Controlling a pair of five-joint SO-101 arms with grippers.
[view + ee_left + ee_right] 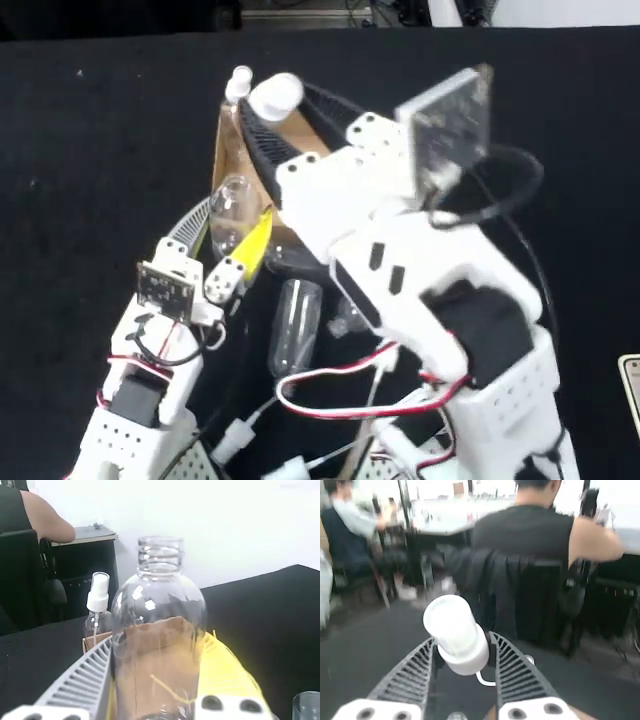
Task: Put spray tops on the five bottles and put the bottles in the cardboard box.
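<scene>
The bottle [159, 645] stands upright in the left gripper [236, 215], whose grey and yellow fingers are closed around its clear body, and its threaded neck [160, 555] is bare. In the high view it sits at about 10 o'clock from the middle of the table [80, 200], at the near edge of the box [228, 150]. The top [455, 635] is pinched between the ribbed black fingers of the right gripper [462, 639], at 1 o'clock from the bottle and well apart from the neck, with a thin tube [485, 680] curling below it. The main risk, as I judge it, is that curl: if the tube meets the rim instead of the opening, it can buckle and tilt the top, so the threads do not catch. A downward push could also slide the slick bottle through the left fingers, or tip it toward the box. The capped bottle [238, 84] stands in the box at 12 o'clock from the held one, just beside the right fingers, and a sideways sweep could knock it over. The loose bottle [295, 325] lies on its side at 5 o'clock, beneath the right arm, and could roll if nudged.
</scene>
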